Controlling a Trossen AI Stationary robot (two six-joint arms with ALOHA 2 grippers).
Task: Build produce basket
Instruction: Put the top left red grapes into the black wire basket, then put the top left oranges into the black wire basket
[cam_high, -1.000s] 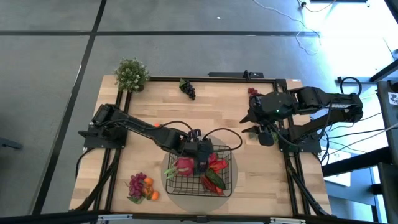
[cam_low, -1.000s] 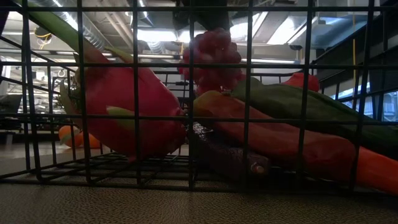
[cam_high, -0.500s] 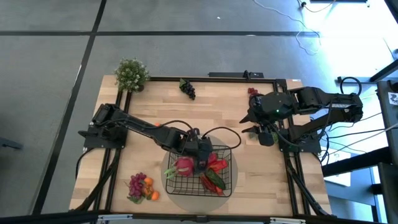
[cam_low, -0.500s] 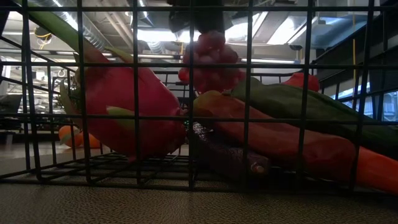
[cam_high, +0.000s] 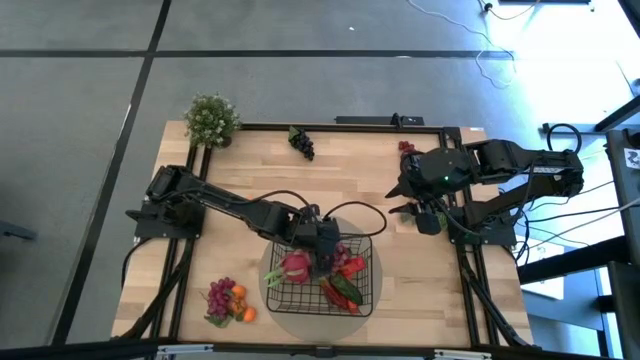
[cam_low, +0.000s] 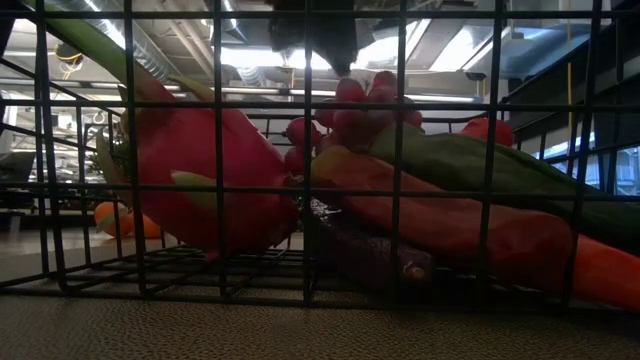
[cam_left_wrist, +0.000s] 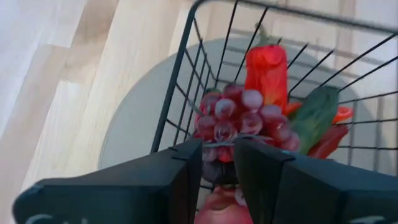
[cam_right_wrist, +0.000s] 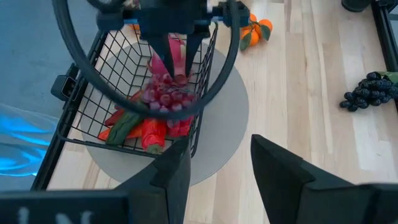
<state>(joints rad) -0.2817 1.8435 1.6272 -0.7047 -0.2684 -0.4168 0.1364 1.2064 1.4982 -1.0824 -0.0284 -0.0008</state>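
Two arms are at the tabletop (cam_high: 340, 170). The left gripper (cam_left_wrist: 217, 163) hangs over the basket (cam_high: 366, 300), which sits on a grey round mat (cam_right_wrist: 230, 124) at the near middle of the tabletop. Its fingers (cam_left_wrist: 180, 171) stand slightly apart, with the red grape bunch (cam_left_wrist: 239, 118) lying just in front of them on the produce pile; whether they touch it cannot be told. Inside the basket lie a pink dragon fruit (cam_low: 200, 170), red peppers (cam_low: 450, 225), a green cucumber (cam_low: 490, 170) and a dark eggplant (cam_low: 365, 255). The right gripper (cam_right_wrist: 214, 165) waits near the right edge, fingers apart, holding nothing. Purple grapes and oranges (cam_high: 226, 301) lie left of the basket; black grapes (cam_high: 302, 142) lie at the far edge.
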